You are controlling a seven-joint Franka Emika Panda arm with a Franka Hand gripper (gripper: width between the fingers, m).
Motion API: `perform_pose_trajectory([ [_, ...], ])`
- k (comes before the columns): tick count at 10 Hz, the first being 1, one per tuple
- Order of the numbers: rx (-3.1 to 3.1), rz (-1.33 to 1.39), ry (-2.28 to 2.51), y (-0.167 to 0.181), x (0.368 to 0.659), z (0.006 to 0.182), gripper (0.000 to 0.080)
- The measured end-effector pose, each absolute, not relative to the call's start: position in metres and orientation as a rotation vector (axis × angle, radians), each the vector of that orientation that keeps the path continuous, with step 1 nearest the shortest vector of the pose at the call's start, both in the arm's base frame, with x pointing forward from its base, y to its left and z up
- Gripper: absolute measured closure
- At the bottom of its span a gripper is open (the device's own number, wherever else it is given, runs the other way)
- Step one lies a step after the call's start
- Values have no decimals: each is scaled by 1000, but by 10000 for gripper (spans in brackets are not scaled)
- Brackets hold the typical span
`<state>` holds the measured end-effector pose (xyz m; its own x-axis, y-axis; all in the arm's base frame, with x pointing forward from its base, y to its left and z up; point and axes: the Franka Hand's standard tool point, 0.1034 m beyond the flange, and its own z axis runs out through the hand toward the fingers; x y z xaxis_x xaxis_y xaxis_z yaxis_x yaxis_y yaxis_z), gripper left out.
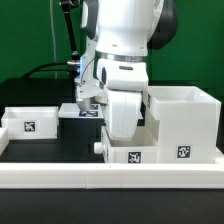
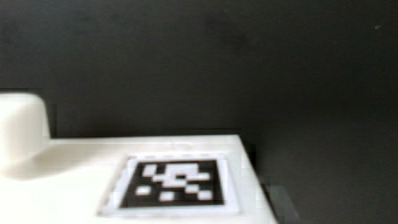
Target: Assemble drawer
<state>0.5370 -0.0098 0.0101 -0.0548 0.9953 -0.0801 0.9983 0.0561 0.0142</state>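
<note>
The drawer (image 1: pixel 134 155), a low white tray with a square marker on its side and a small knob (image 1: pixel 100 148) at its end, lies at the table's front middle. My gripper (image 1: pixel 122 138) hangs straight down at the drawer, and its fingertips are hidden behind the hand and the drawer wall. The wrist view shows a white surface with a marker tag (image 2: pixel 175 183) close below and a rounded white part (image 2: pixel 18 135) beside it, over black table. No fingers show clearly there, so I cannot tell whether the jaws are open or shut.
A taller white cube-shaped housing (image 1: pixel 182 120) with its own marker stands at the exterior view's right, touching the drawer. Another low white tray (image 1: pixel 30 122) lies at the left. The marker board (image 1: pixel 88 111) lies behind the arm. A white rail (image 1: pixel 110 178) runs along the front.
</note>
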Motion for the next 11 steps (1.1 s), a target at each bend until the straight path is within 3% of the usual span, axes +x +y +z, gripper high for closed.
perform_pose_trajectory([
  [10, 2207, -63, 2143, 5, 547, 9, 757],
  [11, 2206, -61, 2144, 5, 547, 9, 679],
])
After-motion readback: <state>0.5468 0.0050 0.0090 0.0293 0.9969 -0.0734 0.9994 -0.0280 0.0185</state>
